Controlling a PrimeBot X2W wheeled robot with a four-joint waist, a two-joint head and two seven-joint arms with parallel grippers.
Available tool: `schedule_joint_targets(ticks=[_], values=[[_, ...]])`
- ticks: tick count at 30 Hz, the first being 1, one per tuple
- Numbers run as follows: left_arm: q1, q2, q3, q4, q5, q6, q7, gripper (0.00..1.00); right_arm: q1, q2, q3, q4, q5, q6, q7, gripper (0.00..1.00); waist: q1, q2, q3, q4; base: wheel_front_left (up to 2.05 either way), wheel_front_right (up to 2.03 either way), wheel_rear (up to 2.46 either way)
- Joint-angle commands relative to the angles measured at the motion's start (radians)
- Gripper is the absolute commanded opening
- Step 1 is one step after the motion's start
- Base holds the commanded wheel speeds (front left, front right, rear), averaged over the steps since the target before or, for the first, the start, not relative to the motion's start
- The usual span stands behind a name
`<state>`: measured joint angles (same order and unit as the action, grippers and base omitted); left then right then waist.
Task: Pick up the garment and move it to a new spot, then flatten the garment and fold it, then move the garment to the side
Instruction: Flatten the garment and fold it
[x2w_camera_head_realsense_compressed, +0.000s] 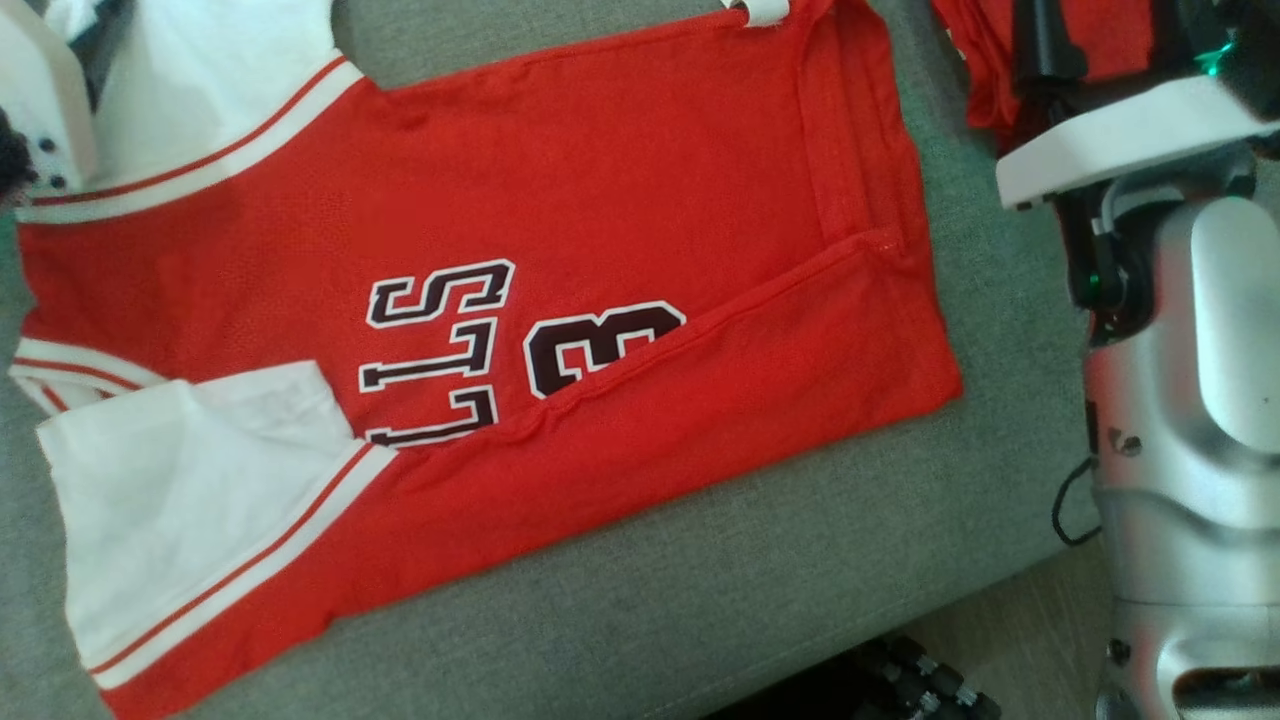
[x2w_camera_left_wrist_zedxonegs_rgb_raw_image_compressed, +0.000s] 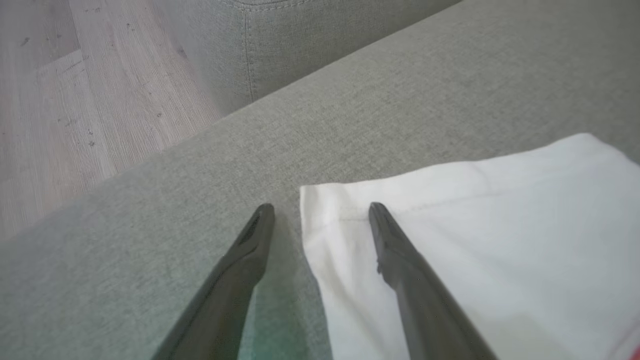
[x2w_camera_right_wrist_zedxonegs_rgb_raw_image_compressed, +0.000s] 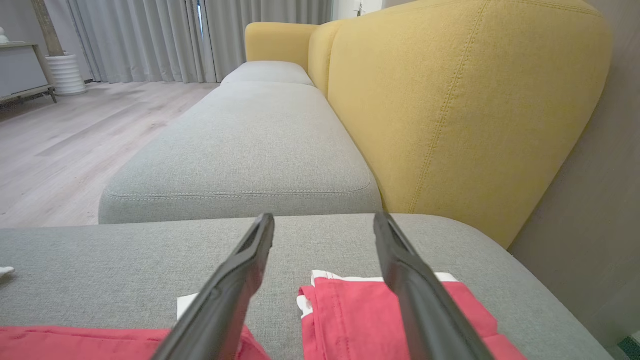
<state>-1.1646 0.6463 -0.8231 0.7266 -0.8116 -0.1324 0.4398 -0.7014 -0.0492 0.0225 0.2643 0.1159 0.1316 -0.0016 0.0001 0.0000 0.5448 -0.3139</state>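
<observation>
Head view: I note the jersey (x2w_camera_head_realsense_compressed: 620, 190) lying flat across the cushion (x2w_camera_head_realsense_compressed: 760, 590), near side folded over. Left gripper (x2w_camera_left_wrist_zedxonegs_rgb_raw_image_compressed: 321, 209) fingers apart, straddling the white sleeve (x2w_camera_left_wrist_zedxonegs_rgb_raw_image_compressed: 490, 230) corner; right gripper (x2w_camera_right_wrist_zedxonegs_rgb_raw_image_compressed: 324, 220) fingers apart, empty.

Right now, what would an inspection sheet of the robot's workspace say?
Surface: grey cushion, with cloth lying on it.
Job's things: red jersey spread flat, one long edge folded over the number; white sleeve at one end.
Clutter: second red garment, folded, near the yellow backrest.
Grippers: left gripper open, one finger over the sleeve, one over the cushion; right gripper open, above the second garment.
Cables: thin black cable beside the robot's body.
Surroundings: wood floor, grey curtains.
</observation>
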Motion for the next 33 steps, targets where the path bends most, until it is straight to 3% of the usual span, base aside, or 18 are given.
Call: schedule_joint_targets(ticks=[1, 9, 10, 11, 14, 23, 24, 33], values=[[-0.060, 0.053, 0.014, -0.002, -0.012, 0.002, 0.012, 1.00, -0.026, -0.001, 0.013, -0.043, 0.008, -0.001, -0.007, 1.00, -0.0001, 0.0000, 0.011, -0.007, 0.00, 0.00, 0.00], [-0.085, 0.049, -0.053, 0.038, -0.100, 0.002, 0.117, 1.00, -0.031, -0.011, 0.002, -0.059, 0.001, -0.001, 0.000, 1.00, -0.0001, 0.0000, 0.028, -0.014, 0.00, 0.00, 0.00], [-0.086, 0.047, -0.060, 0.036, -0.115, 0.002, 0.134, 0.46, -0.032, -0.013, 0.000, -0.061, 0.000, -0.001, 0.002, 1.00, -0.0001, 0.0000, 0.028, -0.012, 0.00, 0.00, 0.00], [-0.086, 0.044, -0.067, 0.030, -0.129, 0.002, 0.146, 0.00, -0.032, -0.015, -0.003, -0.062, -0.001, -0.001, 0.004, 1.00, -0.0001, 0.0000, 0.027, -0.009, 0.00, 0.00, 0.00], [-0.092, 0.037, -0.076, 0.017, -0.158, 0.002, 0.132, 0.00, -0.033, -0.023, -0.013, -0.065, -0.007, -0.001, 0.012, 1.00, -0.0001, 0.0000, 0.021, 0.009, 0.00, 0.00, 0.00], [-0.128, -0.031, -0.062, 0.045, -0.084, 0.004, -0.196, 0.00, -0.038, -0.077, 0.007, -0.029, 0.003, -0.001, 0.062, 1.00, -0.0001, 0.0000, -0.031, 0.107, 0.00, 0.00, 0.00], [-0.128, -0.031, -0.062, 0.045, -0.084, 0.004, -0.196, 0.00, -0.038, -0.077, 0.007, -0.029, 0.003, -0.001, 0.062, 1.00, -0.0001, 0.0000, -0.031, 0.107, 0.00, 0.00, 0.00], [-0.082, -0.085, -0.094, -0.025, -0.028, 0.004, -0.377, 0.00, -0.053, -0.195, 0.068, 0.132, 0.031, -0.001, 0.164, 1.00, -0.0001, 0.0000, -0.079, 0.224, 0.00, 0.00, 0.00]])
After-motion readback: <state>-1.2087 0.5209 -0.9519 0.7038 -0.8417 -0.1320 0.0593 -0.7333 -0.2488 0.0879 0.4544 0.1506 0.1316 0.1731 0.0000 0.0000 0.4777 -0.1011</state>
